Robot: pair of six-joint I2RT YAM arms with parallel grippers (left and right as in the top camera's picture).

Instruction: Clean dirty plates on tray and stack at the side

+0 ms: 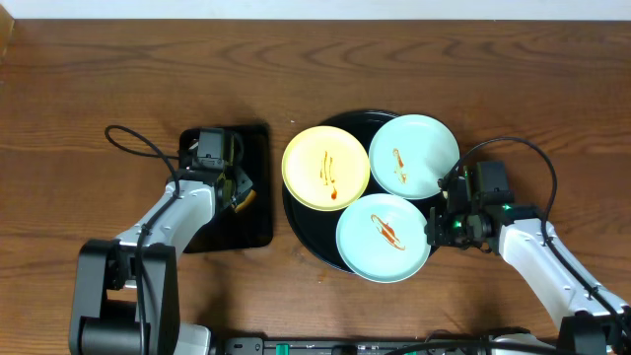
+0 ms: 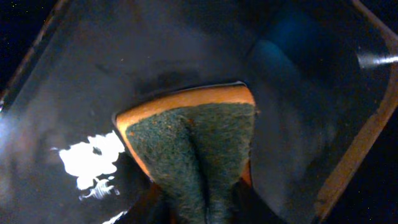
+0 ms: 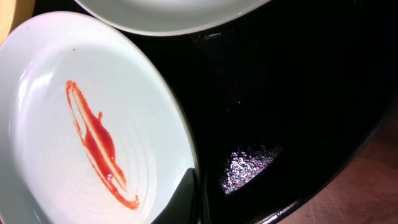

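The worktop [image 1: 99,79] is brown wood with a plain grain. On it, right of centre in the overhead view, sits the tray [image 1: 301,229]: round, glossy black, with a raised rim. It carries all three plates. The pale yellow plate [image 1: 326,168] is at the tray's upper left, the upper mint-blue plate [image 1: 414,156] at its upper right, and the lower mint-blue plate [image 1: 384,237] at the bottom. All are small, round, smooth and shiny, and they crowd rim to rim. Each bears a thin reddish-orange sauce streak [image 3: 99,146].

Left of the round tray, just beside it, lies a smaller rectangular black tray [image 1: 251,232], also glossy. In it is a sponge [image 2: 193,143] with an orange body and a coarse dark green scouring face. The left gripper [image 1: 237,187] hangs over this tray, its jaws pinched on the sponge so that the pad creases down its middle.

The right gripper [image 1: 437,225] is at the right-hand rim of the lower mint-blue plate. Its jaws are closed tight on that thin rim, one finger [image 3: 185,196] lying over the plate's edge. Black cables loop from both arms across the worktop.
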